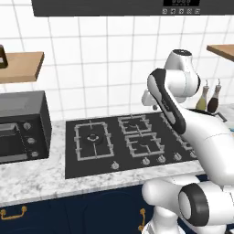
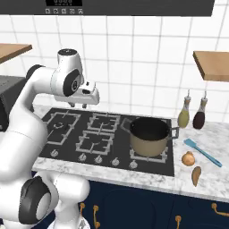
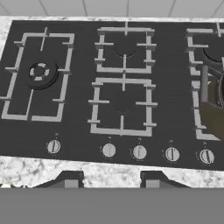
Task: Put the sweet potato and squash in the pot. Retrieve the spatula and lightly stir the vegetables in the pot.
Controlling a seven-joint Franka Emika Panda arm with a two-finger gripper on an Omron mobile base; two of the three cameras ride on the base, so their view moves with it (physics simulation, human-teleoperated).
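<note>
The tan pot (image 2: 150,136) stands on the stove's right front burner, dark inside with nothing in it. On the marble counter to its right lie the teal spatula (image 2: 202,152), a round yellow-orange squash (image 2: 188,158) and the orange-brown sweet potato (image 2: 196,175). My gripper (image 2: 85,103) hangs high over the stove's middle burners, well left of the pot and far from the vegetables. In the hand view the gripper (image 3: 111,180) points down at the burners, open, nothing between its fingertips (image 3: 70,179). The pot's edge (image 3: 214,105) shows at the right of that view.
The black stove (image 2: 67,143) has a row of knobs along its front. Two bottles (image 2: 191,114) stand by the wall behind the spatula. A dark oven box (image 1: 23,132) sits on the counter left of the stove. Wooden shelves (image 2: 212,65) hang on the wall.
</note>
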